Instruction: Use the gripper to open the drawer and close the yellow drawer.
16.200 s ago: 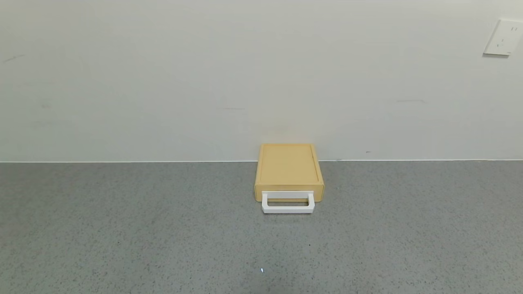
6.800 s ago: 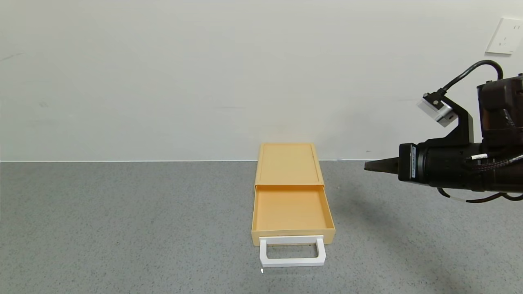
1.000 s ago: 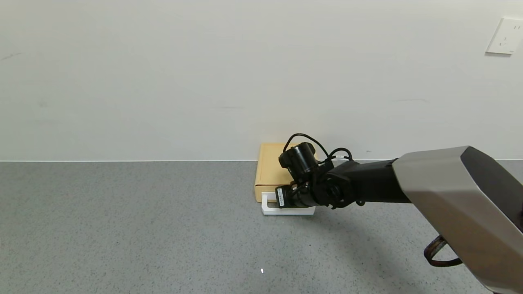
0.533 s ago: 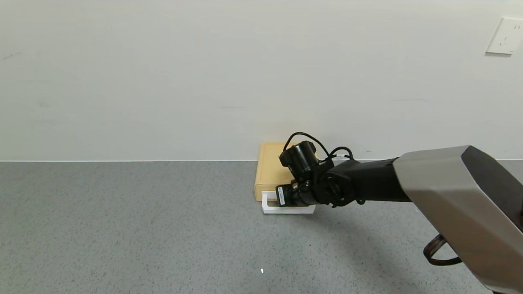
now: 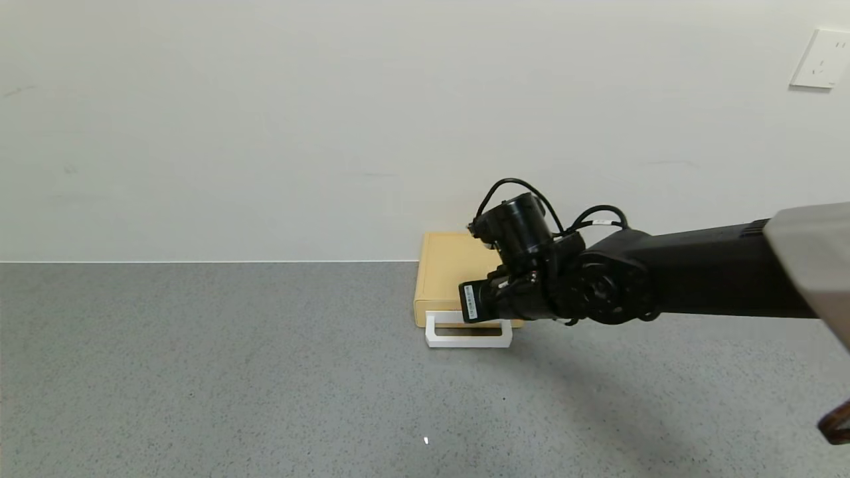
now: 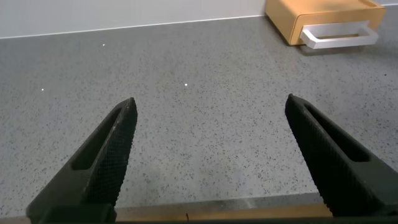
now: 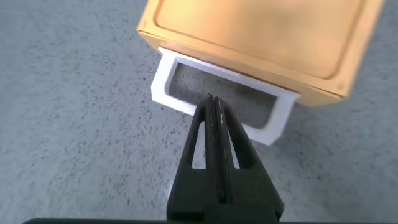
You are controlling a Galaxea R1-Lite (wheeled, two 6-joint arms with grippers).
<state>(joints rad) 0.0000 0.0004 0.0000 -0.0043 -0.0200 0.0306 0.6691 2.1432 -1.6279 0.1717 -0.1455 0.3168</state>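
Note:
The mustard-yellow drawer (image 5: 443,277) stands against the wall, tray fully in, with its white loop handle (image 5: 465,340) sticking out above the grey counter. My right gripper (image 7: 213,99) is shut and empty; its tips hover just above the handle (image 7: 171,99), apart from it, in front of the drawer (image 7: 261,31). In the head view the black right wrist (image 5: 531,292) covers the drawer's right front corner and hides the fingertips. My left gripper (image 6: 211,124) is open and empty, near the counter's front edge, far from the drawer (image 6: 323,15).
The grey speckled counter (image 5: 265,385) runs back to a white wall right behind the drawer. A white wall socket (image 5: 818,58) sits high at the right. The counter's front edge (image 6: 217,211) shows under the left gripper.
The tray, open 6.8 s ago, is pushed in. In the last half second the right wrist has risen and drawn back a little from the handle.

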